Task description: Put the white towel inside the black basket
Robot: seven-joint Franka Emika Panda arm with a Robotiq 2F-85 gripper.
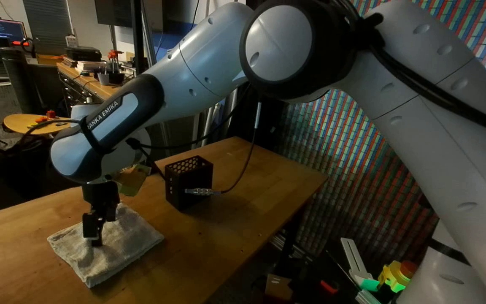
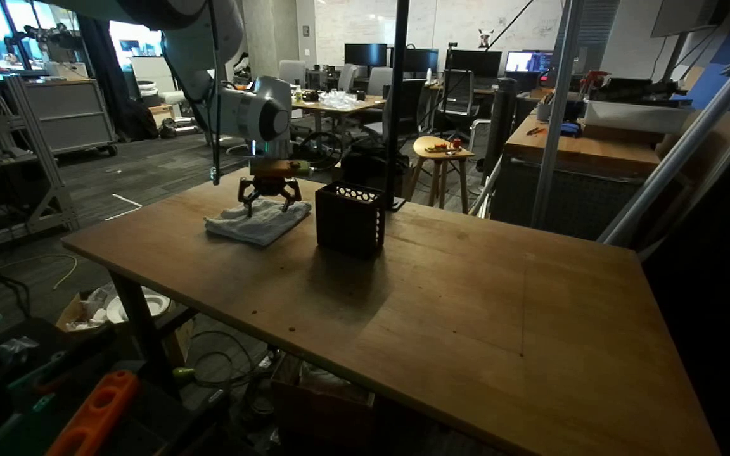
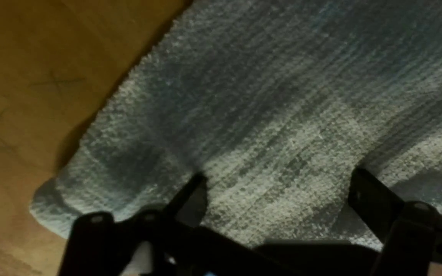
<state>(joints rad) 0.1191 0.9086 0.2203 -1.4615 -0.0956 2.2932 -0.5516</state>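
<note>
The grasp looks to be the step in hand: the white towel lies flat on the desk, outside the black basket, which stands upright near it. The fingers are spread apart, one tip on either side of a stretch of cloth in the wrist view; the tips seem to touch the towel, with nothing pinched between them. The next move probably calls for drawing them together to gather a fold, then lifting high enough for the hanging cloth to clear the basket. The towel looks wider than the opening, so it may need to be lowered in bunched. In an exterior view the arm bends at a raised elbow, its forearm slopes down, and the fingers point downward at the towel.
</note>
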